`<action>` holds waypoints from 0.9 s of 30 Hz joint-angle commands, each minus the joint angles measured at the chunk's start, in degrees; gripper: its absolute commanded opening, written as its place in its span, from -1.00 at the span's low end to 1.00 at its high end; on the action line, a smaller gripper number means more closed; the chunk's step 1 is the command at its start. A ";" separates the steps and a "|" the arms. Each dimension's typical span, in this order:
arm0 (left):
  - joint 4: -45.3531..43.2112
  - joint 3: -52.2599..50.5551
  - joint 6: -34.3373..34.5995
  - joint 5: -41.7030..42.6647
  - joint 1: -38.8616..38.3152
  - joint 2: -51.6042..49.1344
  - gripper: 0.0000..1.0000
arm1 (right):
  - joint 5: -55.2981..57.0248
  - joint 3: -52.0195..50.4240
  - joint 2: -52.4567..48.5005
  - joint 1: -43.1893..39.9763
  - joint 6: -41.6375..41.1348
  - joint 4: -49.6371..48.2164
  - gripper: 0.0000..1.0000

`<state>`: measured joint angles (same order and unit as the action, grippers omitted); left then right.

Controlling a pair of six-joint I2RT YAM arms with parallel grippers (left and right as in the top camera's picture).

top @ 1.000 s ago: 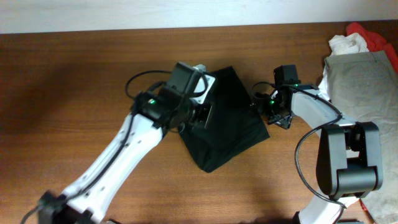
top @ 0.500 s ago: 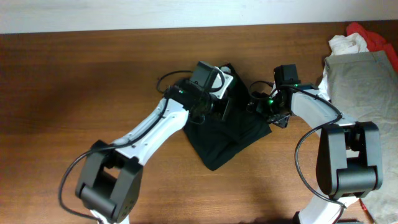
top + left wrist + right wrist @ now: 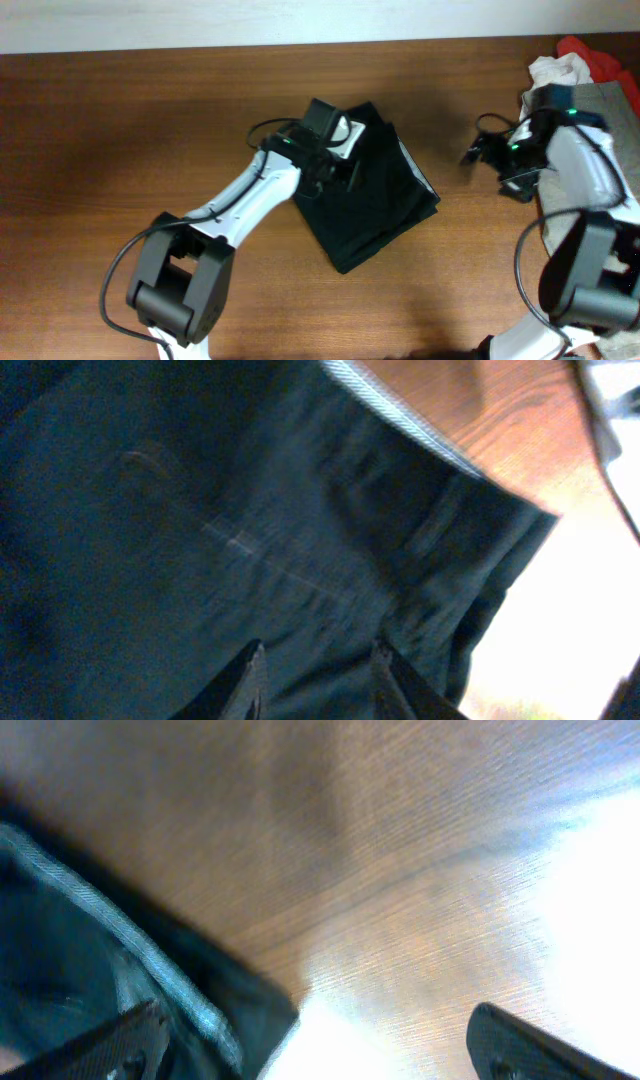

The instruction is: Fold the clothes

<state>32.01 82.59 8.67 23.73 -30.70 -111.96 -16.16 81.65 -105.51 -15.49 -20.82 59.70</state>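
Two risks stood out. The left claw (image 3: 318,660) hung low over the black garment (image 3: 375,205), fingers (image 3: 250,680) a little apart and nothing pinched between them. If it rose or swung sideways while a tip grazed the cloth, it would probably drag the top layer and undo the fold. The wrist view could not settle whether the tips touched the fabric or only hovered above it.

The right claw (image 3: 315,1020) was spread wide and empty over bare table (image 3: 150,150), with only the garment's pale-stitched hem at the left of its view. Its arm lay against the pile of clothes (image 3: 590,110) on the right. A careless sweep there could snag the loose cable at the wrist or shove the grey cloth further out. The pile ran past the frame, so how close it sat to the table's edge could not be told.

The garment lay diamond-wise near the middle of the table, its upper corner near the back edge but apart from it, its lower corner pointing toward the front. Plenty of bare wood lay to the left and in front. A clear strip separated the garment from the pile, enough for the right claw to travel either way. The left arm crossed the table diagonally and shut off the nearest way out on the garment's left side.
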 commanded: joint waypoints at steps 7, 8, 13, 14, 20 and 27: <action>13.07 0.76 -0.59 0.48 4.46 1.95 -0.18 | -7.85 1.90 5.90 8.85 6.56 7.34 1.00; 12.76 0.72 -0.59 0.15 3.89 1.95 -0.16 | -7.63 1.64 5.20 12.57 5.25 6.21 0.98; 12.63 0.72 -0.59 -4.24 2.40 1.95 -0.16 | -6.32 1.60 4.70 19.82 4.87 0.68 0.44; 12.63 0.72 -0.59 -4.28 2.10 1.95 -0.16 | -6.01 1.60 4.70 20.26 4.87 -0.04 0.17; 13.73 0.72 -0.37 -13.79 1.73 1.95 -0.16 | -0.04 1.60 4.68 20.24 1.64 -1.11 -0.36; 14.45 0.72 0.76 -17.59 4.63 1.95 0.50 | -0.39 0.42 4.61 20.46 1.64 -2.49 -0.92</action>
<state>46.30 82.87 8.73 8.29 -28.03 -111.74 -17.39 83.18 -100.47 4.93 -18.90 58.11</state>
